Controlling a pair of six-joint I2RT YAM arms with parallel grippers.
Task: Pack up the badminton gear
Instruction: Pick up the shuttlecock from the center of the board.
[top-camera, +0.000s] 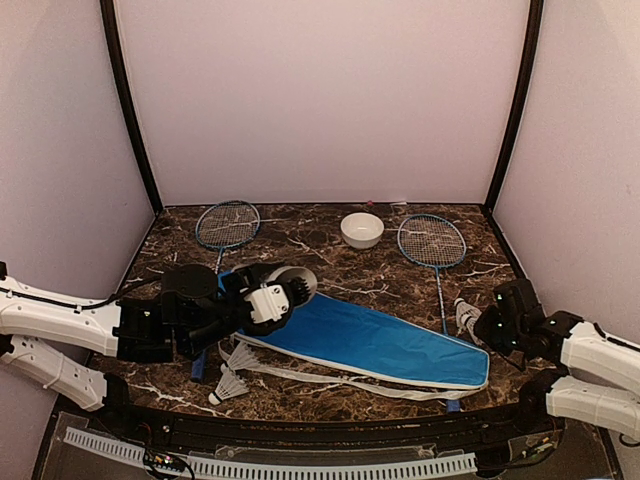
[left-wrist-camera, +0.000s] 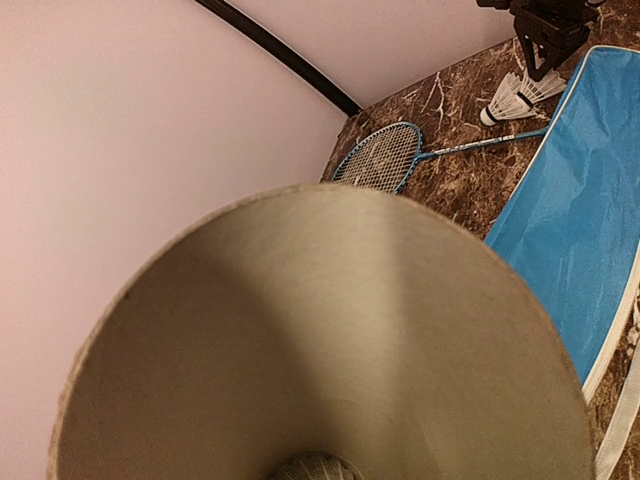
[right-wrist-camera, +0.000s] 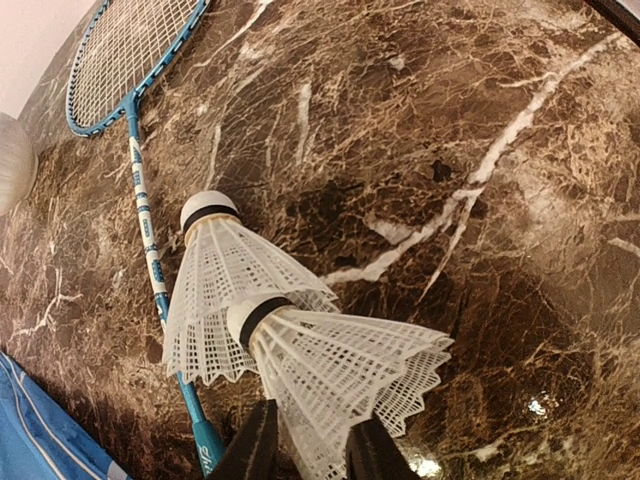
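My left gripper (top-camera: 283, 292) is shut on the long white tube (top-camera: 297, 281), held tilted over the wide end of the blue racket cover (top-camera: 380, 342). In the left wrist view the tube's open mouth (left-wrist-camera: 330, 330) fills the frame, hiding my fingers, and one shuttlecock (left-wrist-camera: 315, 467) sits deep inside. My right gripper (right-wrist-camera: 315, 455) is closing on the skirt of the nearer shuttlecock (right-wrist-camera: 340, 365). A second shuttlecock (right-wrist-camera: 225, 285) leans against it, across the right racket's shaft (right-wrist-camera: 148, 235). Two more shuttlecocks (top-camera: 235, 372) lie near the left arm. The left racket (top-camera: 227, 225) lies at the back.
A small white bowl (top-camera: 362, 230) stands at the back between the two racket heads. The right racket's head (top-camera: 432, 240) lies beyond my right gripper (top-camera: 487, 325). The cover's white strap (top-camera: 330, 380) trails along the front edge. Walls close in on three sides.
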